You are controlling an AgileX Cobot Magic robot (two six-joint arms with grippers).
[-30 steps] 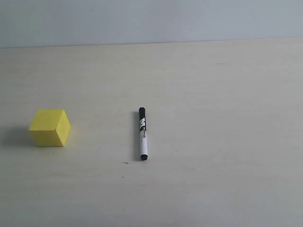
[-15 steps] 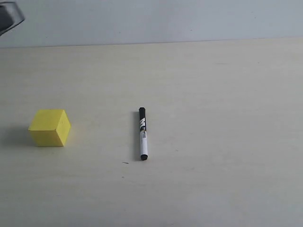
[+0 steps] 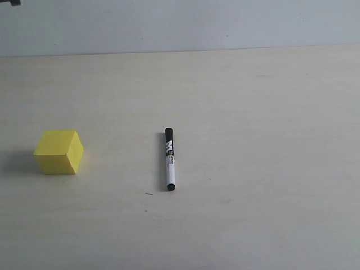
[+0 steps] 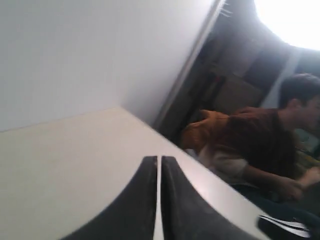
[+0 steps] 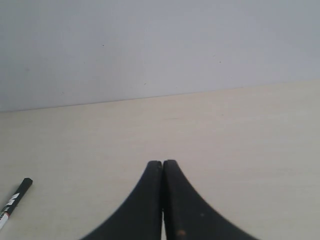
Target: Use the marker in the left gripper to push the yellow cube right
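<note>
The yellow cube sits on the pale table at the left. The marker lies flat near the middle, apart from the cube, black cap end away from the camera, and nothing holds it. Its capped end also shows in the right wrist view as the marker. My left gripper is shut with only a hairline gap and nothing between its fingers; it hangs over a bare stretch of table near an edge. Only a dark sliver of the left arm shows in the exterior view's top left corner. My right gripper is shut and empty above the table.
A plain grey wall runs behind the table's far edge. In the left wrist view a person in a brown shirt sits beyond the table's edge.
A grey part of the left arm showed in the exterior view's top left corner half a second ago; now only a sliver of it remains. Cube and marker have not moved.
</note>
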